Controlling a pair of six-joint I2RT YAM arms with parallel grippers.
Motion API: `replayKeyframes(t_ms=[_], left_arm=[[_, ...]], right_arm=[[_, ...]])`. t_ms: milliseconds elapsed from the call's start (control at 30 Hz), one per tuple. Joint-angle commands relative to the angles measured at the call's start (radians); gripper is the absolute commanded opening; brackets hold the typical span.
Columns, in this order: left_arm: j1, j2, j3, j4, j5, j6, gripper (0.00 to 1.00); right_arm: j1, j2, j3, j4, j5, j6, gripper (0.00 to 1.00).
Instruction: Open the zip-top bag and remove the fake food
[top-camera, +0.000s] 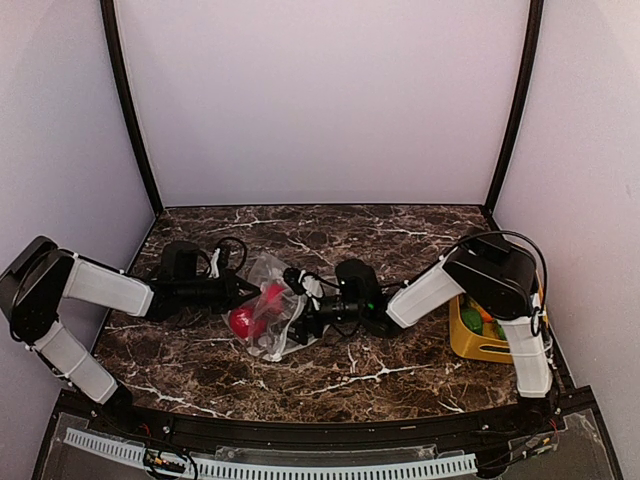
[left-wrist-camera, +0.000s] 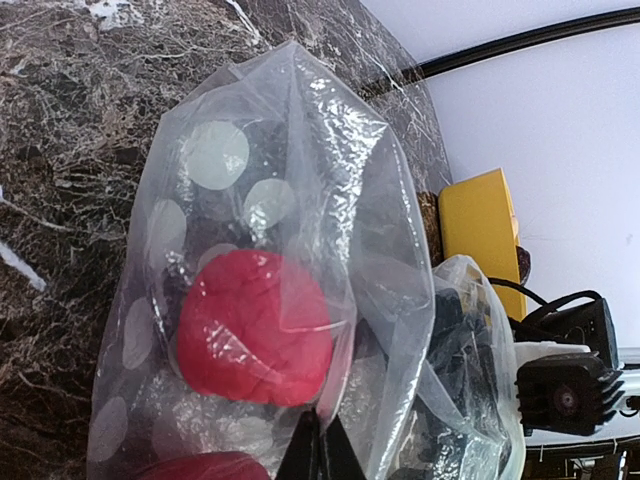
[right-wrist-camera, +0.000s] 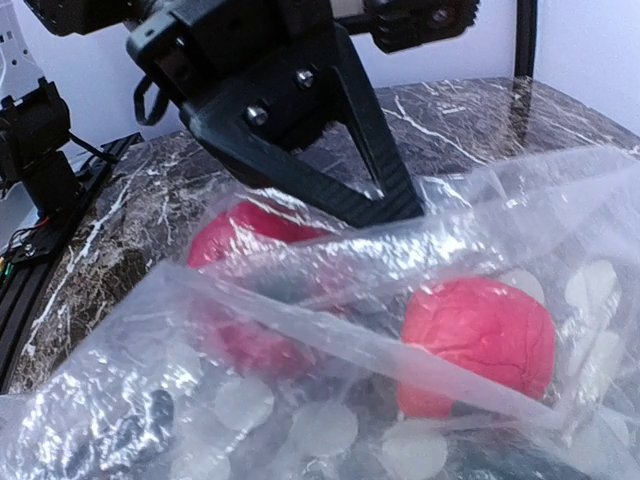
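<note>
The zip-top bag (top-camera: 272, 312) lies between both arms at the table's middle, clear film with white dots. Inside sits the fake food: one red round fruit (top-camera: 271, 295) and a second red one (top-camera: 243, 323). My left gripper (top-camera: 243, 290) comes in from the left, shut on a fold of the bag's film (left-wrist-camera: 352, 300), its black tips (left-wrist-camera: 320, 448) together just under the red fruit (left-wrist-camera: 255, 325). My right gripper (top-camera: 300, 306) reaches from the right with its fingers spread at the bag's edge. In the right wrist view the film (right-wrist-camera: 330, 340) covers its own fingers.
A yellow bin (top-camera: 470, 342) holding green and orange toys stands at the right edge beside the right arm's base. Cables (top-camera: 232, 250) loop behind the left gripper. Dark marble table (top-camera: 350, 375); walls close in on three sides.
</note>
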Motion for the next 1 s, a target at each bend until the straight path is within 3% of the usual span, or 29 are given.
replayKeyframes(t_ms=[0,367,767,967], left_arm=[[0.004,-0.050,0.019,-0.074,0.000,0.043,0.01],[0.004,0.000,0.094,-0.238,-0.029,0.158,0.01],[0.005,0.105,0.158,-0.247,-0.025,0.183,0.01],[0.008,0.153,0.170,-0.234,0.001,0.189,0.01]], right_arm=[[0.004,-0.055,-0.072,0.098,0.151,-0.015,0.93],[0.004,0.016,0.013,0.088,0.275,-0.059,0.99],[-0.006,0.125,0.161,0.017,0.145,-0.077,0.99],[-0.024,0.178,0.224,-0.021,0.105,-0.081,0.94]])
